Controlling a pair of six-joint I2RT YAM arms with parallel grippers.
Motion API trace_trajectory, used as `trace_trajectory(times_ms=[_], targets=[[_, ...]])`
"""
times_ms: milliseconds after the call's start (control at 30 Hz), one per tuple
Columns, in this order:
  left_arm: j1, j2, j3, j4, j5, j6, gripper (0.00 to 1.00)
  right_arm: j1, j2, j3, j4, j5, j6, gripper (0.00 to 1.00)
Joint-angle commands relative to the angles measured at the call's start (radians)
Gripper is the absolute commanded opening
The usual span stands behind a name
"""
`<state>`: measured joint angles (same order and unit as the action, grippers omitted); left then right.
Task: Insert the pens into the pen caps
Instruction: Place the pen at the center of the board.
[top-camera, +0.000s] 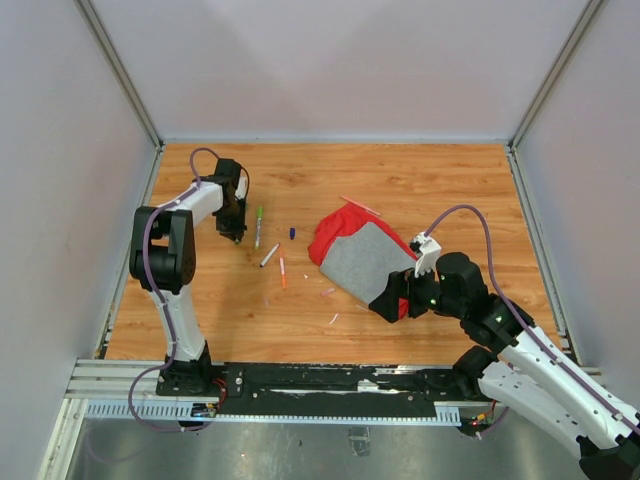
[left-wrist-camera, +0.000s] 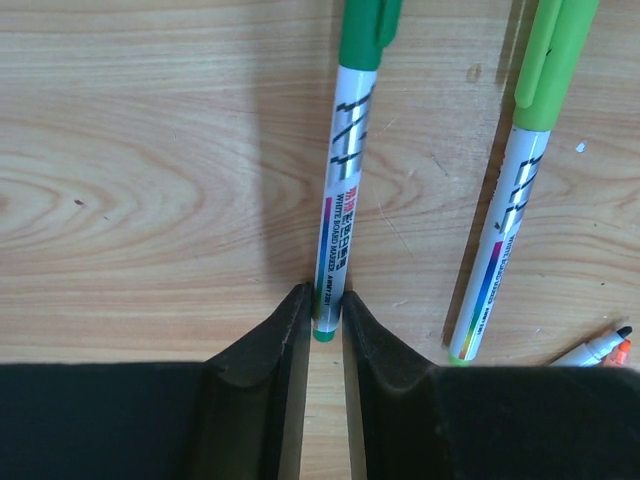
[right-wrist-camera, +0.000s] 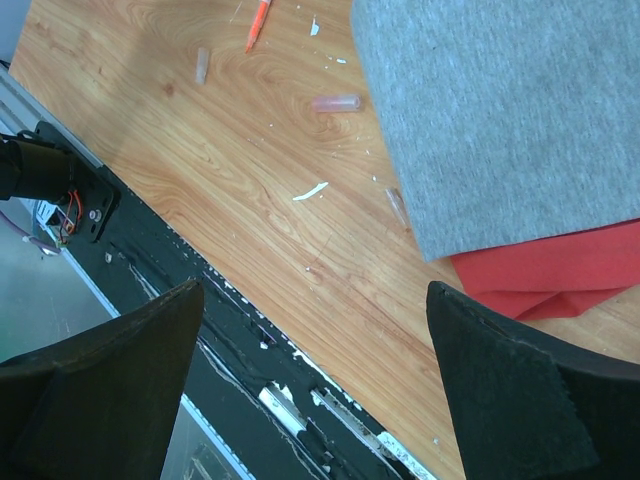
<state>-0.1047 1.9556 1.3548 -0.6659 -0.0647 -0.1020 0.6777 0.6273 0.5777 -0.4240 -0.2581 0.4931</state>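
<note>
Between the narrowly parted jaws of the left gripper (left-wrist-camera: 322, 335): tail of a white-barrelled, green-capped marker pen (left-wrist-camera: 340, 190) (pinched or merely flanked, cannot tell). Just right, a lime-capped twin (left-wrist-camera: 510, 210). Right gripper (right-wrist-camera: 312, 390) wide open, empty; ahead, a translucent pink plastic cap (right-wrist-camera: 335, 102) near grey-and-red cloth (right-wrist-camera: 520, 110).

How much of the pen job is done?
Two look done: the dark green pen and light green pen wear caps. The left fingers flank the dark one's end. Still to do: a bare-tipped pen and a loose pink cap. The right fingers are open, empty.
</note>
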Motion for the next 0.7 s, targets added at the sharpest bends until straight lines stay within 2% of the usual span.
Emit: trace_trajectory(times_ms=[0, 133, 667], targets=[[0.014, 0.037, 0.023, -0.016, 0.022, 0.005, 0.2, -0.012, -0.011, -0.005, 0.002, -0.017, -0.009, 0.92], [0.014, 0.037, 0.022, -0.015, 0.034, 0.004, 0.12, -0.012, -0.011, -0.006, 0.0, -0.018, -0.01, 0.93], [0.01, -0.053, -0.079, 0.0, 0.121, -0.027, 0.12, -0.012, -0.018, -0.012, -0.001, -0.02, 0.0, 0.93]])
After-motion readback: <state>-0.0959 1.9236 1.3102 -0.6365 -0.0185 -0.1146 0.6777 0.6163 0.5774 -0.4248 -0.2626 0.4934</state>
